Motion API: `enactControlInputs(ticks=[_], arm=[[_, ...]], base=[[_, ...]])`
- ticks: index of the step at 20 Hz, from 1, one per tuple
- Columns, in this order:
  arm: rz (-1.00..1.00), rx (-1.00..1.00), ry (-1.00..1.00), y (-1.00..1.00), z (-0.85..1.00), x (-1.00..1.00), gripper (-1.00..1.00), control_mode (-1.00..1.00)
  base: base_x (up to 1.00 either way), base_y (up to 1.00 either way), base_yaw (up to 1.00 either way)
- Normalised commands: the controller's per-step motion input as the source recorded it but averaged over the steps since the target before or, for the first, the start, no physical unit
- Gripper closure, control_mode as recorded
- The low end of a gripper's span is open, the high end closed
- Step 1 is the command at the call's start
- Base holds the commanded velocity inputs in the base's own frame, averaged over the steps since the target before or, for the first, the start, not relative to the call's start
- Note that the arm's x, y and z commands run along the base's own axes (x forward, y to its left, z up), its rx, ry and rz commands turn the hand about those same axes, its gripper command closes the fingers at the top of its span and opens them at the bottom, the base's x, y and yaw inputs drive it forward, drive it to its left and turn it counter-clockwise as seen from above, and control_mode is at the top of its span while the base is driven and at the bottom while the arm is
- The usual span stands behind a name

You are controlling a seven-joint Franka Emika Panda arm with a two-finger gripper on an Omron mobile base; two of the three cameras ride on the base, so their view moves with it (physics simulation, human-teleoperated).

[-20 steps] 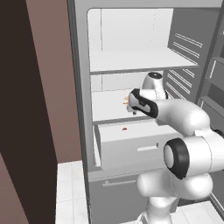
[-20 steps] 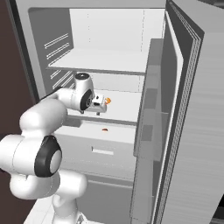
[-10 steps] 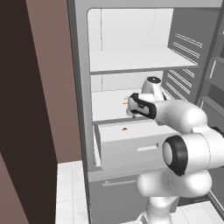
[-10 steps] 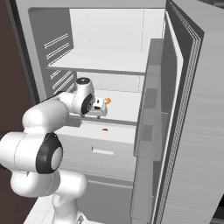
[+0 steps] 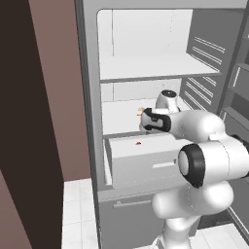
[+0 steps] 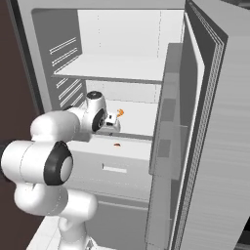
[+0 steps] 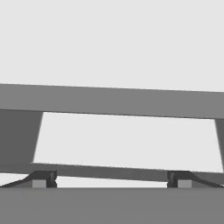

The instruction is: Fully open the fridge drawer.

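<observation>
The fridge (image 5: pixel 92 97) stands open, its white interior showing in both base views. Its fridge drawer (image 5: pixel 141 168) (image 6: pixel 122 161) is a light-grey box pulled partly out, with a small bar handle (image 5: pixel 163 165) (image 6: pixel 114 169) on its flat front. My gripper (image 5: pixel 144 119) (image 6: pixel 112 120) hovers above the drawer, at the front edge of the lower shelf, and touches nothing. In the hand view the gripper (image 7: pixel 110 180) is open, its fingertips (image 7: pixel 42 179) far apart and empty. A grey bar (image 7: pixel 112 101) crosses white surfaces ahead of it.
A small red item (image 5: pixel 138 143) (image 6: pixel 117 144) lies in the drawer. An orange item (image 5: pixel 141 111) (image 6: pixel 120 113) lies on the shelf beside the hand. The ribbed grey door (image 6: pixel 215 127) stands open on the right. A darker lower panel (image 5: pixel 126 214) sits below. A brown wall (image 5: pixel 44 121) is left.
My hand has sunk a little toward the drawer's open top. The drawer stands as it did before.
</observation>
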Motion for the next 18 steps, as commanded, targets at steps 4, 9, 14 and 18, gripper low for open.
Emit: enactControlInputs(ticks=[4,9,14,18], arm=[[0.0,0.0,0.0,0.0,-0.32,0.01,-1.0,-1.0],[0.0,0.0,0.0,0.0,-0.34,0.0,-1.0,-1.0],[0.0,-0.01,0.0,-0.01,-0.45,-0.07,-1.0,-1.0],[0.0,-0.02,0.0,-0.1,-0.54,-0.38,-1.0,-1.0]], base=[[0.0,0.0,0.0],[0.0,0.0,0.0],[0.0,0.0,0.0],[0.0,0.0,0.0]])
